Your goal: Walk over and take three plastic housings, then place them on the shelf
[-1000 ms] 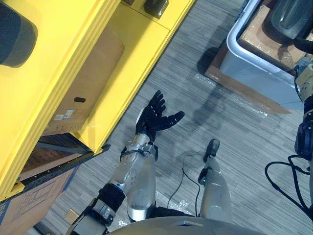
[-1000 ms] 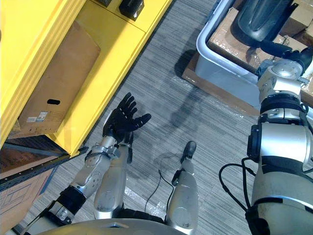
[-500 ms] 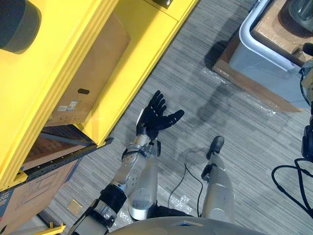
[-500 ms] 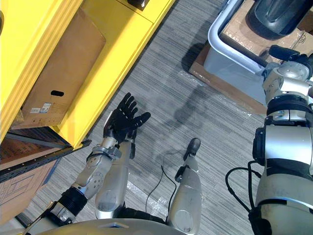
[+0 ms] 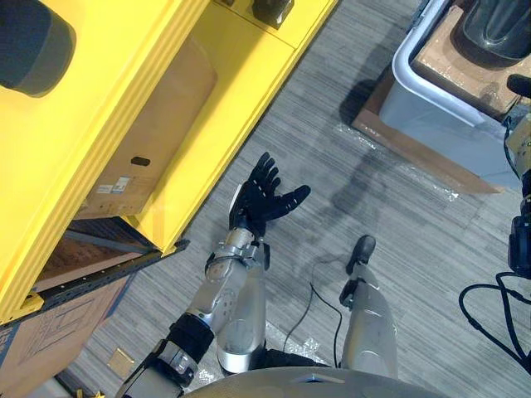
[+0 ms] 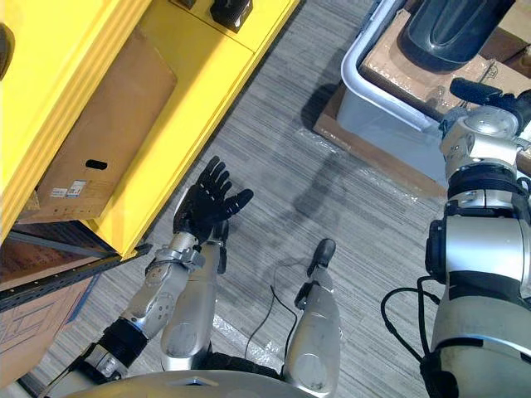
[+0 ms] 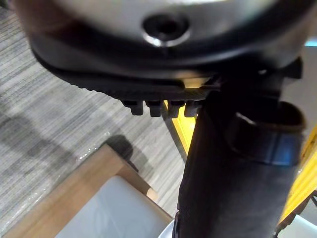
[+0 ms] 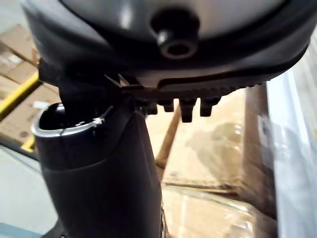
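Left robot hand [image 5: 264, 199] spread, empty, mid-frame; right robot hand [image 6: 477, 88] looks relaxed, upper right by bin [image 6: 377, 120]. Housing [image 6: 452, 29]: prob. light, stiff, slick; grip rim.

A flat cardboard box [image 5: 153, 124] with a hand slot lying at the left, a pale grey bin [image 5: 431, 108] sitting on a wooden board [image 5: 415, 152] at the upper right, brown cardboard [image 6: 394, 54] showing inside it, a printed carton [image 5: 50, 340] standing at the lower left, grey striped floor [image 5: 332, 124] running between.
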Motion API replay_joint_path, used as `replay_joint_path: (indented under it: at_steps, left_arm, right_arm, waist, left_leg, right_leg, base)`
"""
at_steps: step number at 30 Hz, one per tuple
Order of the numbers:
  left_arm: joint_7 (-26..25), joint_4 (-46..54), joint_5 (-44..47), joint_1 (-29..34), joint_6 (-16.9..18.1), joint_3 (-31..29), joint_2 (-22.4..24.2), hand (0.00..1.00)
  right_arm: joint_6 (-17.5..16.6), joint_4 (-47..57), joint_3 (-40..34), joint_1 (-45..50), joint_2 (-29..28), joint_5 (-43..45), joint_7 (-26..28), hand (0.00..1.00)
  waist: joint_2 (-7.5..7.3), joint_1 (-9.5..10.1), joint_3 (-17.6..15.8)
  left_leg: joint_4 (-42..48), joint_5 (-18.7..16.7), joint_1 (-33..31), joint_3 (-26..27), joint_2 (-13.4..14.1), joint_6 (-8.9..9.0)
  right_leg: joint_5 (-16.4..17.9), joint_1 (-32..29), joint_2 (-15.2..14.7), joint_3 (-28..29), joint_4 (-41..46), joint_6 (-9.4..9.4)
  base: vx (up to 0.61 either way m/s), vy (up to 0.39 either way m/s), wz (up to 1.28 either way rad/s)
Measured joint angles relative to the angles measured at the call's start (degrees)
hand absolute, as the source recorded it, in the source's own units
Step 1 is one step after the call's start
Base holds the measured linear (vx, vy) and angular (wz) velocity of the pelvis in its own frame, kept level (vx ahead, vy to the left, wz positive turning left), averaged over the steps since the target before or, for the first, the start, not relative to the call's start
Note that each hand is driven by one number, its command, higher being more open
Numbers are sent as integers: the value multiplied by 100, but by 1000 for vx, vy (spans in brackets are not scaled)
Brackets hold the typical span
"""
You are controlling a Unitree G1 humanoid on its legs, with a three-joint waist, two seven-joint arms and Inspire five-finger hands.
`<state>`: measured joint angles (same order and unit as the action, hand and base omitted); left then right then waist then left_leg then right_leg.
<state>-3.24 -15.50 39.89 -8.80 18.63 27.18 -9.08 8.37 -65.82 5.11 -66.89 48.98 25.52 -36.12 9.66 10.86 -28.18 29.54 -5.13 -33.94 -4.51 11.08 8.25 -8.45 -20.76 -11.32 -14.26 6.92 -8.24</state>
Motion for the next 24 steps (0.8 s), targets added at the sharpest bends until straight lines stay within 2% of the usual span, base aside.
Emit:
replay_joint_path:
  at_steps: [5,9,10,12,13,16,17,19,22,24]
  left_arm:
    - [28,31,0,322,0,-15,-150,100]
    - [50,541,-1,700,0,-188,-293,100]
    - [47,879,-11,856,4,-342,-299,100]
    - [13,1296,-54,1023,36,-568,-301,100]
    - [-61,1684,-283,1137,71,-807,-300,100]
    - [-218,2319,-529,1158,220,-1178,-225,100]
    - [-241,2428,-616,1153,270,-1257,-198,100]
    - [-283,2726,-910,1109,409,-1486,-150,100]
    - [-327,2763,-1206,1074,415,-1467,-140,100]
    - [-357,2763,-1361,1117,403,-1425,-89,100]
  right_arm:
    - [-606,410,193,-4,0,-270,-56,100]
    - [-1130,1028,328,194,0,-276,208,100]
    - [-1438,1552,213,554,-7,-268,389,100]
    - [-1659,2322,-28,1051,-152,-278,541,100]
    - [-1875,3104,-344,1615,-434,-273,714,100]
    - [-2163,4460,-808,2894,-1116,-283,1072,100]
    - [-2169,4693,-845,3161,-1291,-304,1133,100]
    - [-2168,5401,-905,4213,-2059,-499,1380,100]
    - [-2154,5902,-901,5304,-2832,-692,1626,100]
    - [-2139,6136,-888,5716,-3054,-720,1785,100]
  waist:
    - [-89,-157,-8]
    - [-291,-349,-23]
    - [-377,-416,-27]
    - [-492,-523,-19]
    - [-620,-617,-21]
    - [-823,-667,42]
    - [-872,-688,92]
    - [-1062,-811,347]
    - [-1198,-853,649]
    - [-1237,-930,864]
  left_leg:
    - [-170,38,292,23,24,37]
    - [-452,105,650,107,43,80]
    - [-583,132,812,127,49,99]
    - [-735,164,997,154,53,112]
    - [-908,201,1229,190,61,138]
    - [-1329,297,1733,365,59,157]
    - [-1399,311,1809,399,54,165]
    - [-1652,351,1998,452,53,144]
    - [-1964,417,2314,600,62,203]
    - [-2082,435,2411,654,60,215]
  right_leg:
    - [-58,240,42,8,-134,32]
    - [-80,514,62,15,-313,44]
    - [-80,637,70,16,-372,46]
    - [-72,772,76,9,-439,57]
    - [-62,943,83,11,-513,72]
    - [-26,1187,53,-18,-532,97]
    - [-10,1210,41,-14,-543,93]
    - [38,1299,42,-27,-617,80]
    - [106,1419,38,43,-648,69]
    - [104,1461,42,63,-719,69]
  base:
    - [17,-9,-2]
    - [64,-27,-2]
    - [62,-23,0]
    - [93,-31,0]
    - [126,-38,-4]
    - [93,-29,-11]
    - [94,-21,-11]
    - [109,-10,-4]
    - [105,-6,-11]
    - [99,0,-11]
